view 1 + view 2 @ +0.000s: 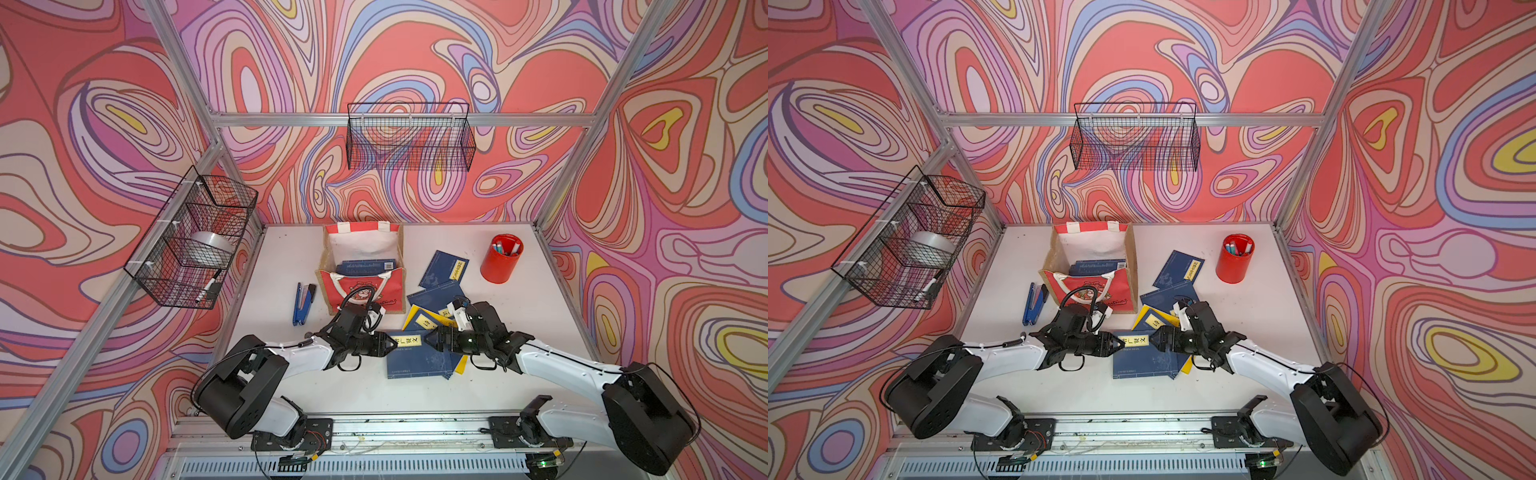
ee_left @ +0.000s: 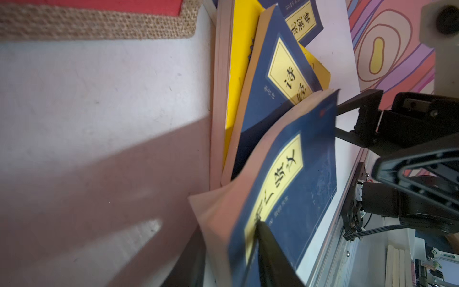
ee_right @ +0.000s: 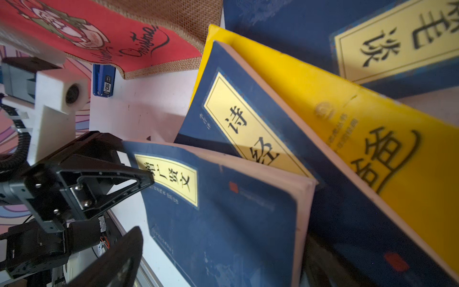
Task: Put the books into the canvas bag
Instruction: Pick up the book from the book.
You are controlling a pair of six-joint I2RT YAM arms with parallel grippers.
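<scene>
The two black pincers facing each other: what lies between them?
A navy softcover book with a yellow title label, seen in both top views. The left pincer grips one edge; the right pincer gapes at the other.

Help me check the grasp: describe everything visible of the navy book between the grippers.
This navy book is a thin softcover with a yellow label of black Chinese characters, a red seal and cream page edges. It lies cover up, overlapping a second navy book. The left gripper pinches its label edge, which curls upward; the open right gripper faces the opposite edge, contact unclear.
</scene>
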